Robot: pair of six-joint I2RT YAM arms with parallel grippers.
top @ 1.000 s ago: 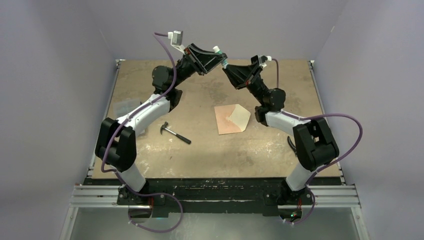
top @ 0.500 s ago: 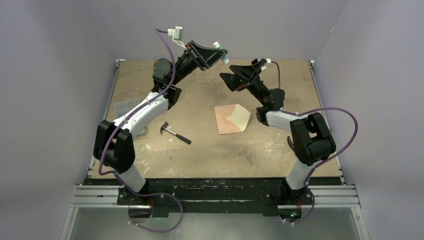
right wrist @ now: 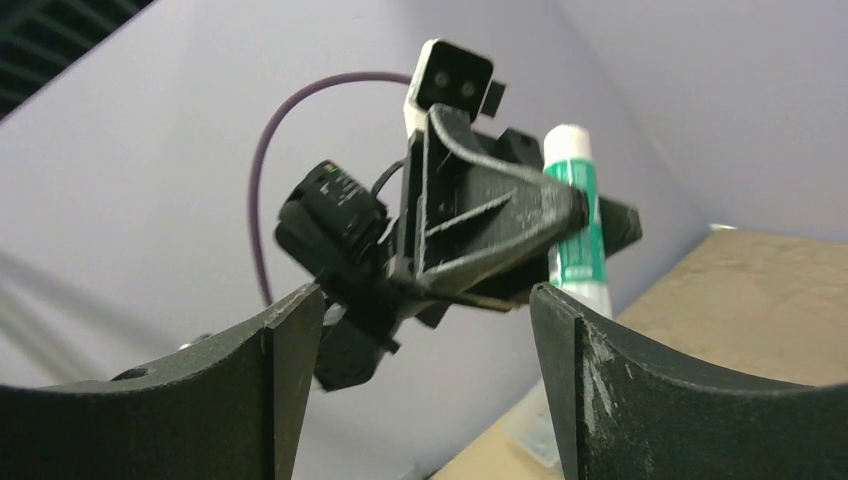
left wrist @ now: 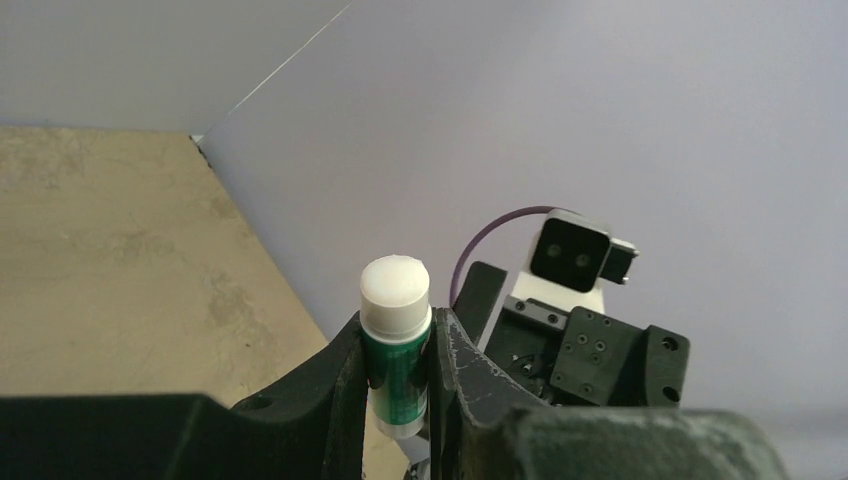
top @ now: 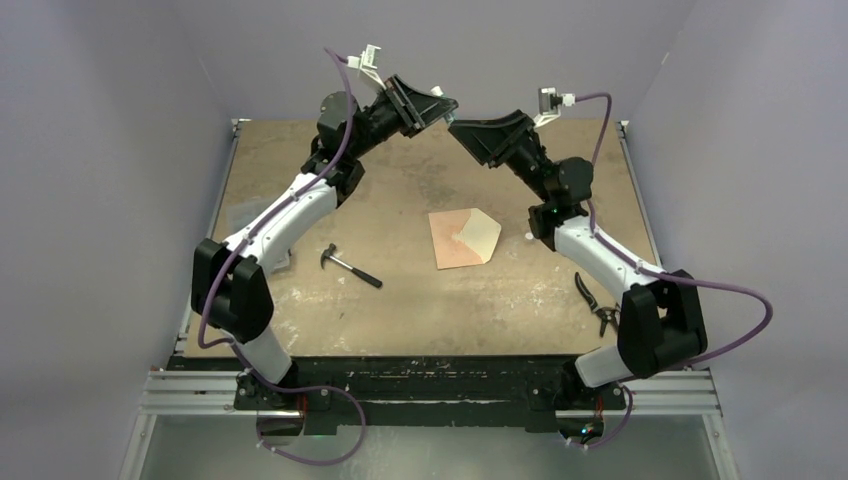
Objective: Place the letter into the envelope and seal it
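Observation:
The salmon envelope (top: 453,243) lies flat mid-table, its cream flap (top: 482,236) open and pointing right. No separate letter shows; whether it is inside the envelope I cannot tell. My left gripper (top: 436,101) is raised high over the far side of the table, shut on a green glue stick (left wrist: 396,350) with a white top (left wrist: 395,285). My right gripper (top: 458,128) hangs just right of it, open and empty, facing the left gripper (right wrist: 480,215) and the glue stick (right wrist: 575,215). Both grippers are far above the envelope.
A small hammer (top: 349,265) lies left of the envelope. Pliers (top: 597,303) lie near the table's right edge by the right arm. A clear plastic piece (top: 250,212) sits at the left edge. Lilac walls enclose the table.
My right gripper opened, let go of the glue stick's top and turned almost in place as its arm swung outward, uncovering the pliers. The left gripper sank slightly, still holding the stick.

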